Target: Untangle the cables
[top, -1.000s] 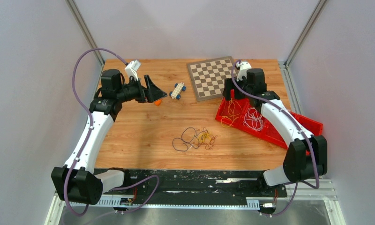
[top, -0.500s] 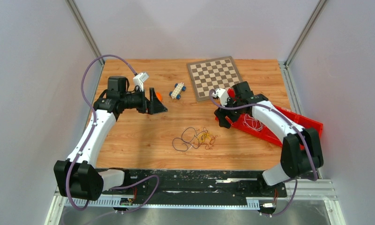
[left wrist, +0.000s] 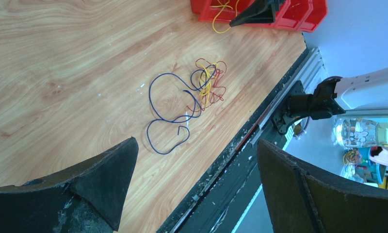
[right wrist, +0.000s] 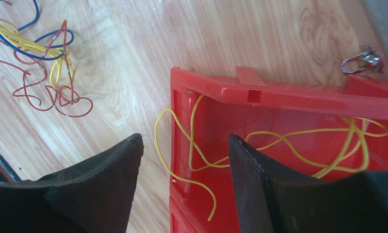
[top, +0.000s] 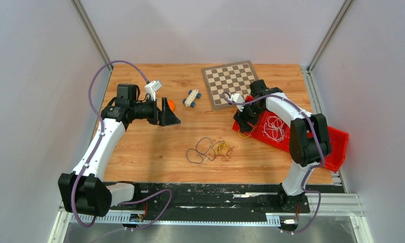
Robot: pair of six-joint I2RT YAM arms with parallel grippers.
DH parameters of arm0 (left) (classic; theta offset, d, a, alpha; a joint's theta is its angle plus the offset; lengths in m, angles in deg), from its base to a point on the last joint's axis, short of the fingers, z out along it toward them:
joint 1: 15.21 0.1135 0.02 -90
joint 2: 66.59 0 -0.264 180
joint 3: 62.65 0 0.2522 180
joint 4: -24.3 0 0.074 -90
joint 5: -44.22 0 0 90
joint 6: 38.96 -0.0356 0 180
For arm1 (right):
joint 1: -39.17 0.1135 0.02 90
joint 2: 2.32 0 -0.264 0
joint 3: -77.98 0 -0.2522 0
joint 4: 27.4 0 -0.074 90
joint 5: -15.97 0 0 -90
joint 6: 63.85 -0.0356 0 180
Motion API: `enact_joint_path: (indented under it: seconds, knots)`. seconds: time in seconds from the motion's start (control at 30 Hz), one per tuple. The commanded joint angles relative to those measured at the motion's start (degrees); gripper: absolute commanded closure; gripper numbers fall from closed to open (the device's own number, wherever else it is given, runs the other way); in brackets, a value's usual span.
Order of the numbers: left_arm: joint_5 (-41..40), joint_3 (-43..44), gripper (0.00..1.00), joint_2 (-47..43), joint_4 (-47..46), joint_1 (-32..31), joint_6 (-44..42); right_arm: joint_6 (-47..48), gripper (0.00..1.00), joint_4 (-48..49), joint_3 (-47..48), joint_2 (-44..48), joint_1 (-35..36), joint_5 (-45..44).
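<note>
Lower centre of the top view: the tangled cables (top: 210,150), dark, yellow and red, lie knotted on the table (top: 139,152). Neither arm touches them.

Left of centre, the left gripper (top: 167,115) hangs above the wood, jaws wide apart and empty.

Right of centre, the right gripper (right wrist: 185,141) hovers over the left end of the red tray (right wrist: 289,94), jaws apart with nothing clamped. A yellow cable (right wrist: 299,141) lies inside the tray, one loop draped over its wall onto the table. A white cable (top: 274,126) lies further right in the tray.

Upper centre: a toy car (top: 192,97) and a chessboard (top: 230,83).

Risks, as judged:
- Jaws closing here may pinch the tray wall and shift the tray.
- Snagging the draped loop would drag the sorted yellow cable out.
- Pulling one strand of the knot may tighten it.

No writing is legible.
</note>
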Motion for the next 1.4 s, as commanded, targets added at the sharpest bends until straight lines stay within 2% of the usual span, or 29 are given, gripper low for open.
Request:
enact_joint_path:
  seconds: [0.0, 0.13, 0.23, 0.33, 0.5, 0.53, 0.77, 0.87, 1.07, 1.17, 1.2, 1.3, 1.37]
  knots:
    - [1.5, 0.9, 0.00, -0.4, -0.4, 0.3, -1.3, 3.4, 0.43, -3.8, 3.0, -1.7, -1.5, 4.0]
    - [1.6, 0.9, 0.00, -0.3, -1.1, 0.4, -1.1, 4.0, 0.57, -5.0, 4.3, -3.0, -2.4, 4.7]
    - [1.7, 1.1, 0.00, 0.0, -1.3, 0.4, -0.8, 4.2, 0.72, -5.8, 5.1, -3.2, -2.8, 5.4]
    - [1.9, 1.1, 0.00, 0.3, -1.4, 0.4, -0.7, 4.2, 0.78, -6.2, 5.4, -2.5, -2.9, 5.9]
    - [2.0, 0.9, 0.00, 0.3, -1.7, 0.3, -0.6, 4.4, 0.99, -6.2, 5.5, -1.8, -3.1, 4.6]
    - [2.0, 0.9, 0.00, 0.3, -1.7, 0.3, -0.6, 4.4, 1.00, -6.2, 5.5, -1.7, -3.2, 4.5]
    - [1.9, 0.7, 0.00, 0.4, -1.9, 0.3, -0.7, 4.4, 1.00, -5.6, 5.4, 0.6, -4.4, 4.3]
    - [1.8, 0.5, 0.00, 0.5, -1.9, 0.4, -0.6, 0.5, 1.00, -2.2, 6.2, 2.0, -6.1, 4.4]
    - [1.7, 0.4, 0.00, 0.7, -2.8, 0.3, -0.1, -6.0, 1.00, 8.7, 5.0, 3.5, -7.1, -5.3]
    - [1.6, 0.6, 0.00, 1.2, -2.9, 0.4, 0.0, -5.5, 0.66, 6.0, 5.5, 3.6, -6.9, -3.7]
    - [1.6, 0.7, 0.00, 1.4, -2.9, 0.3, -0.1, -4.8, 0.58, 4.7, 5.1, 4.3, -6.9, -2.3]
    - [1.8, 0.6, 0.00, 1.4, -2.9, 0.3, -0.2, -1.5, 0.47, 2.9, 1.7, 8.5, -6.8, 2.5]
    - [2.0, 0.4, 0.00, 1.3, -3.1, 0.4, 0.0, 1.0, 0.46, 2.7, -2.0, 12.1, -6.2, 5.1]
